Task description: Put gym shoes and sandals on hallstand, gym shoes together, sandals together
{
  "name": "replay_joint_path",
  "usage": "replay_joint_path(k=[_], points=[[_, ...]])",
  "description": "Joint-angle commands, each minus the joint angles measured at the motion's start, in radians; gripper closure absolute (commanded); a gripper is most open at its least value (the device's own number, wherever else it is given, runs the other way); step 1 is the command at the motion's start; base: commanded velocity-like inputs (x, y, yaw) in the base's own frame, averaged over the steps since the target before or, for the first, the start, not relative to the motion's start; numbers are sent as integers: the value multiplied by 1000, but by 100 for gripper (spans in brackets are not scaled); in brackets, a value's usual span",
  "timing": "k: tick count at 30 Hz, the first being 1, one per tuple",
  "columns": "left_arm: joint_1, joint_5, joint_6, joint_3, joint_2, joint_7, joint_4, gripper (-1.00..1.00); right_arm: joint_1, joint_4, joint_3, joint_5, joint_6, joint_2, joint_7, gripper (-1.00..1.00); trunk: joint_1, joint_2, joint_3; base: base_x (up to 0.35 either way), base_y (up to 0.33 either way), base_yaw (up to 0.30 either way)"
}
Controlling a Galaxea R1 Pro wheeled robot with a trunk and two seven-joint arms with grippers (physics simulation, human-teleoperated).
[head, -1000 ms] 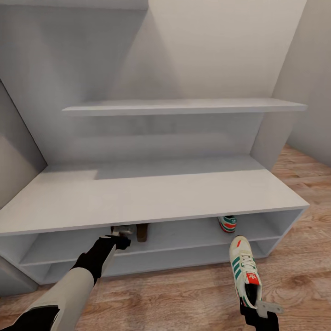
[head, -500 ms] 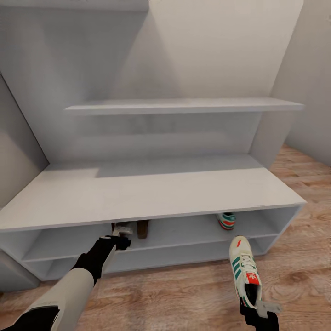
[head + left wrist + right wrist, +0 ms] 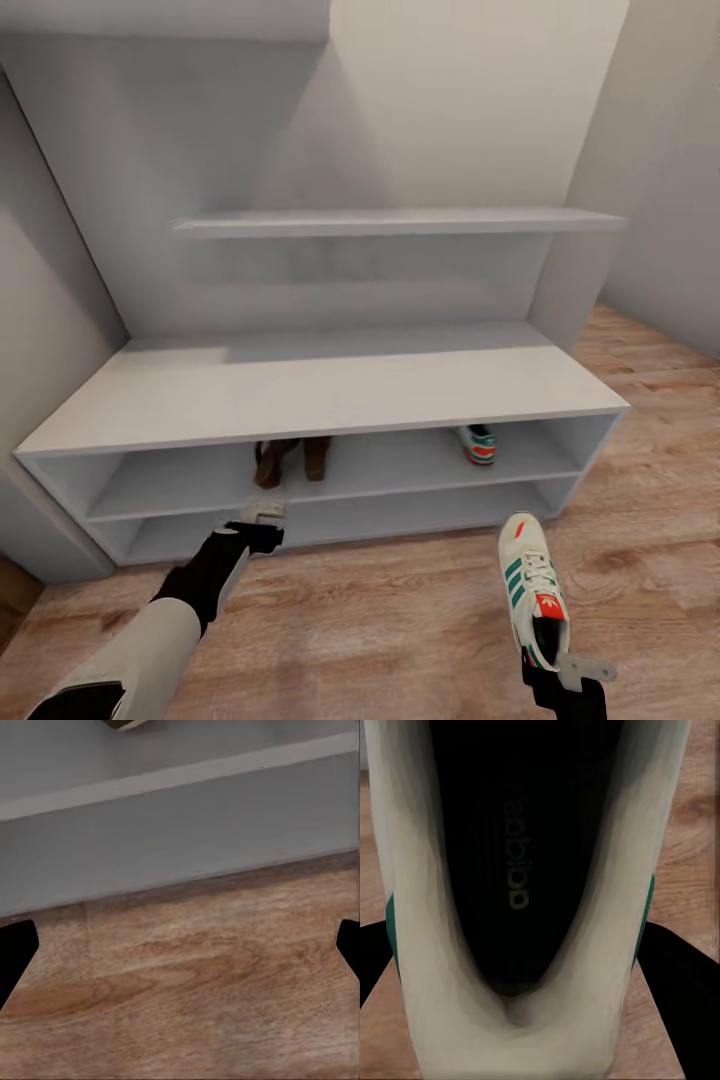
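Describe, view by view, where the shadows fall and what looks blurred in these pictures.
Head view: the rack top shades its shelves, dimming the sandals; the wall shelf edge looks soft. Right wrist view: the shoe is close and blurry, its inside black. Left wrist view: floor grain is fairly sharp.

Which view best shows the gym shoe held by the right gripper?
The head view: the whole held gym shoe shows, toe pointing toward the hallstand. The right wrist view gives only a close-up of its heel opening and insole. The left wrist view looks elsewhere.

Pale grey walls (image 3: 450, 100) stand all around, and a long white shelf (image 3: 400, 221) hangs on the back one.
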Motion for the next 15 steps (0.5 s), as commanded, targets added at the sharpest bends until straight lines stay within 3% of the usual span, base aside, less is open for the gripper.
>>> replay_joint_path(k=[1,7,8,11,12,15], points=[[7,-8,-10,7,-1,-2,-1,-100,-1,0,2,-9,-4,0,3,100,-1,0,-1,-336,0,0],[94,2,-124,13,9,-5,1,-100,-1,0,2,-9,-4,0,3,100,-1,0,-1,-328,0,0],[144,27,-191,13,21,-21,2,-100,-1,0,2,-9,-4,0,3,100,-1,0,-1,-113,0,0],[185,51,-251,14,34,-52,6,-100,-1,0,3,-9,-4,0,3,100,-1,0,-1,-65,0,0],[243,81,-334,14,62,-110,10,-100,-1,0,4,-9,-4,0,3,100,-1,0,-1,-12,0,0],[306,119,-423,14,101,-157,12,-100,-1,-1,5,-9,-4,1,3,100,-1,0,-1,-6,0,0]])
